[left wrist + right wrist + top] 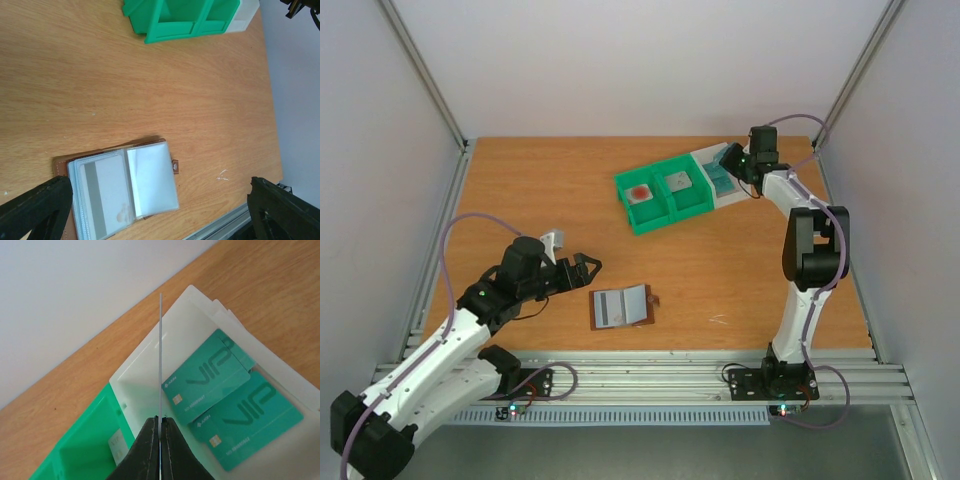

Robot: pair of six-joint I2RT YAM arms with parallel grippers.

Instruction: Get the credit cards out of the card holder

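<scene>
now right claw (159,424) clamps card (160,355) above white bin (142,375); left claw (590,268) apart, near card holder (621,307)

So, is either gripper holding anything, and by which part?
The right gripper pinches a thin card, seen edge-on, by its near end above the white bin. The left gripper is open and holds nothing.

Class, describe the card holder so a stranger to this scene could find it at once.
On the wooden table, look toward the near edge, well in front of the green bins. The card holder lies open and flat there. Unlike the bright plastic bins, it is a small brown wallet with grey-blue pockets and a little side tab.
</scene>
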